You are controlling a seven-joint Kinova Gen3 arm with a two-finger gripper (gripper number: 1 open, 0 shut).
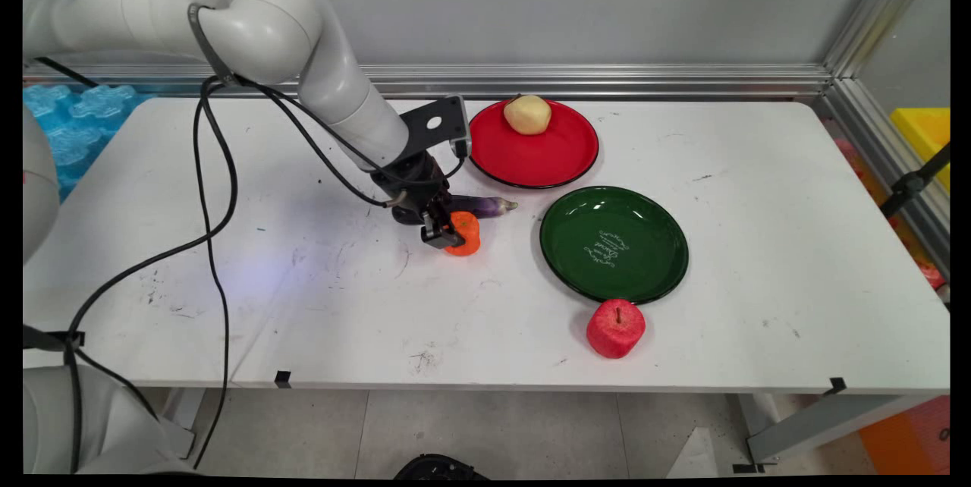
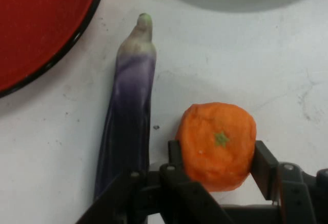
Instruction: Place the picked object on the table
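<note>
My gripper (image 1: 454, 234) is down at the table's middle, its two fingers pressed against either side of an orange (image 1: 466, 233). In the hand view the orange (image 2: 218, 143) sits between the black fingers (image 2: 175, 155), its green stem mark facing the camera, and the gripper (image 2: 218, 160) is shut on it. A purple eggplant (image 1: 489, 205) lies on the table just behind the orange, its pale tip pointing right. In the hand view the eggplant (image 2: 128, 116) runs along the left finger, close to it.
A red plate (image 1: 535, 161) at the back holds a yellowish potato (image 1: 527, 114); its rim (image 2: 61, 49) lies near the eggplant's tip. A green plate (image 1: 584, 233) sits right of the orange. A red apple (image 1: 615, 328) stands in front of the green plate.
</note>
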